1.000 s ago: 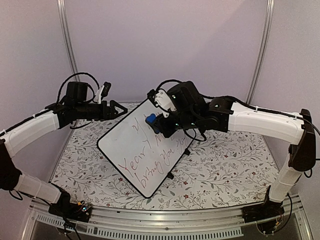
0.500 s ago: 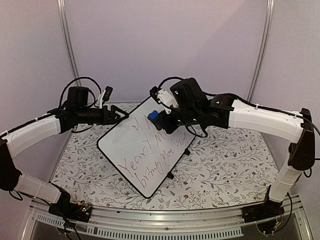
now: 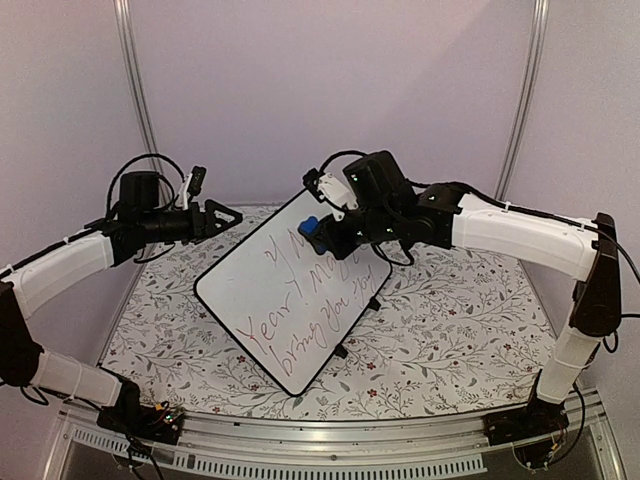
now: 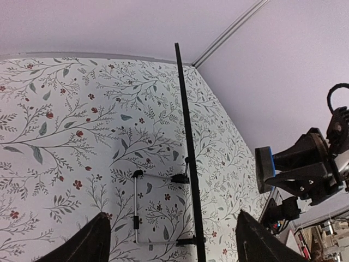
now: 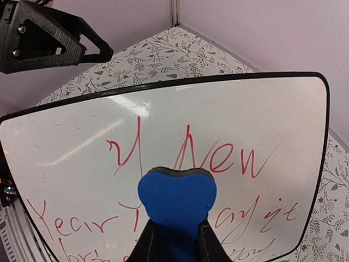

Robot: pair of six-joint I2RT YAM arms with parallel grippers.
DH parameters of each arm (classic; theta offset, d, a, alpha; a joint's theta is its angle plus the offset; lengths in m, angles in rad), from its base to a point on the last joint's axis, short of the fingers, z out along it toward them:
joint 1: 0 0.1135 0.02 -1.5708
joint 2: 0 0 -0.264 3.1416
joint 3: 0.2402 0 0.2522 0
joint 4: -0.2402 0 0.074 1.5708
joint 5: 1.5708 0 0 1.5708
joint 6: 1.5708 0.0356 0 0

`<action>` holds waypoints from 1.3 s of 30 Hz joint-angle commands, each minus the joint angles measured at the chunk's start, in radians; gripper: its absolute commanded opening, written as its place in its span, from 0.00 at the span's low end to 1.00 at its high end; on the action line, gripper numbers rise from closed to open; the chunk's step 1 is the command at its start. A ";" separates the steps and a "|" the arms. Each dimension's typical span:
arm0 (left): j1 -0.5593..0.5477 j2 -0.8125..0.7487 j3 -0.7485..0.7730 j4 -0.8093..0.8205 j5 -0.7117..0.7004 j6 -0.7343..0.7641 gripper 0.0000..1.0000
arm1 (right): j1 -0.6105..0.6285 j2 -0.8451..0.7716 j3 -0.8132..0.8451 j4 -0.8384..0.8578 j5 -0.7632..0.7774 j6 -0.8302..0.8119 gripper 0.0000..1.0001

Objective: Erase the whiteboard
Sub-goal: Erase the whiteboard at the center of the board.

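Observation:
The whiteboard (image 3: 280, 300) stands tilted on the floral table, with red handwriting across it (image 5: 245, 109). My right gripper (image 3: 325, 235) is shut on a blue eraser (image 5: 177, 199) and holds it in front of the board's upper rows of writing. In the left wrist view the eraser (image 4: 265, 169) hangs a little off the board's face, and the board shows edge-on as a thin black line (image 4: 188, 153). My left gripper (image 3: 225, 215) is open and empty, level with the board's upper left corner and just off its edge.
A wire stand (image 4: 135, 207) props the board from behind. The floral tablecloth (image 3: 450, 330) spreads to the right and front of the board. Purple walls with metal posts (image 3: 135, 90) close the back, and a metal rail (image 3: 330, 445) runs along the near edge.
My left gripper has drawn back to the left and slightly up, away from the board's corner. My right gripper has carried the eraser a little up the board.

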 commanded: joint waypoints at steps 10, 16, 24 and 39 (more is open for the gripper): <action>0.000 -0.012 -0.016 0.036 0.033 -0.012 0.77 | -0.010 0.008 0.052 -0.017 -0.014 0.004 0.03; -0.004 -0.045 -0.030 0.048 0.016 -0.004 0.77 | -0.012 -0.001 0.057 -0.017 -0.015 0.008 0.03; -0.005 -0.038 -0.029 0.045 0.011 -0.004 0.76 | -0.012 -0.006 0.034 -0.003 -0.024 0.032 0.04; -0.014 -0.063 -0.031 0.044 0.012 0.006 0.77 | -0.012 -0.016 -0.019 0.029 -0.017 0.063 0.04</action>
